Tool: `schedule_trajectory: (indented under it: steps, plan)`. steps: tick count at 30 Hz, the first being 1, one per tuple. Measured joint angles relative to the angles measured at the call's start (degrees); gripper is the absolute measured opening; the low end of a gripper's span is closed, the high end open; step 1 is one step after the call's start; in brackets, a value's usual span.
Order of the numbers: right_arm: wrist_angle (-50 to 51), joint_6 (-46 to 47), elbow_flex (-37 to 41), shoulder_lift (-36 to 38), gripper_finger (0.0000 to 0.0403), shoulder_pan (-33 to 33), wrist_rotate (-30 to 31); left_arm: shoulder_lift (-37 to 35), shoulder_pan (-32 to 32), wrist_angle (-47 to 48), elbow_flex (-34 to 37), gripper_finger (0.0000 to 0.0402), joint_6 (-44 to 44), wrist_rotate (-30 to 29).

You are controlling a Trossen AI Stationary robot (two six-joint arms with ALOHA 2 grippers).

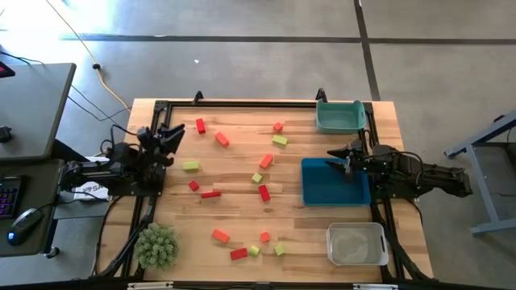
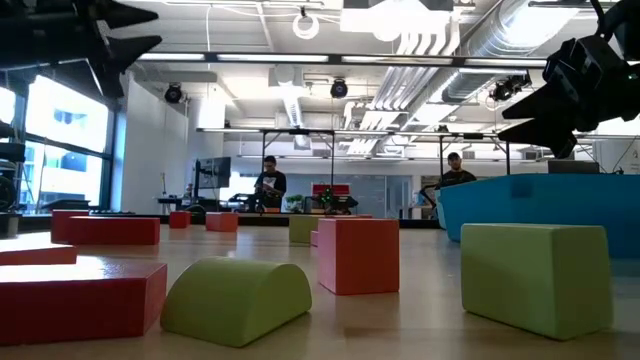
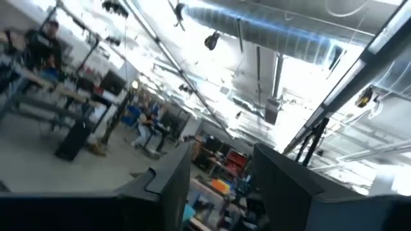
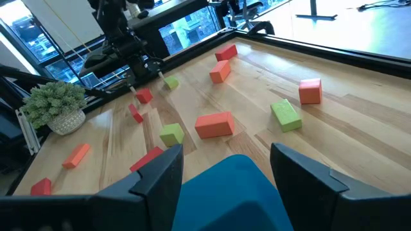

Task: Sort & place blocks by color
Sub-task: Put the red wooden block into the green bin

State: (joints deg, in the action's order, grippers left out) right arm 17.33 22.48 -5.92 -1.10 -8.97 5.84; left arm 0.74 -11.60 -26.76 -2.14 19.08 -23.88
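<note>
Red bar (image 1: 210,194) lies flat, long axis across the table.

A wooden table (image 1: 234,205) carries three bins along its right side: a pale green bin (image 1: 339,118) at the far corner, a blue bin (image 1: 334,184) in the middle and a clear bin (image 1: 355,244) at the near corner. A spiky green plant ball (image 1: 156,246) sits at the near left corner. Left of the table stands a grey desk (image 1: 32,109) with a keyboard (image 1: 10,196) and a mouse (image 1: 24,219). In the low view, two people (image 2: 268,184) stand in the room behind.
</note>
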Motion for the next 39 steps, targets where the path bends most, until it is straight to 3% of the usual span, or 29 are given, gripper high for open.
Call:
schedule_trajectory:
  steps: [4, 9, 15, 22, 33, 39]
  plan:
    - [0.0, 0.0, 0.0, 0.0, 0.0222, 0.0, 0.0, 0.9, 0.0, 1.3, -3.9, 0.0158, -5.9, 0.0]
    - [0.0, 0.0, 0.0, 0.0, 0.0222, 0.0, 0.0, 5.0, 0.0, 10.3, -11.5, 0.0158, -11.3, 0.0]
    - [0.0, 0.0, 0.0, 0.0, 0.0222, 0.0, 0.0, 13.0, 0.0, 27.5, -21.1, 0.0158, -11.8, 0.3]
    - [0.0, 0.0, 0.0, 0.0, 0.0222, 0.0, 0.0, 22.3, 0.0, 40.9, -27.3, 0.0158, -8.7, 6.9]
    - [0.0, 0.0, 0.0, 0.0, 0.0222, 0.0, 0.0, 35.4, 0.0, 42.2, -28.0, 0.0158, -7.1, 20.0]
    - [0.0, 0.0, 0.0, 0.0, 0.0222, 0.0, 0.0, 43.7, 0.2, 42.2, -28.0, 0.0158, -3.6, 23.9]
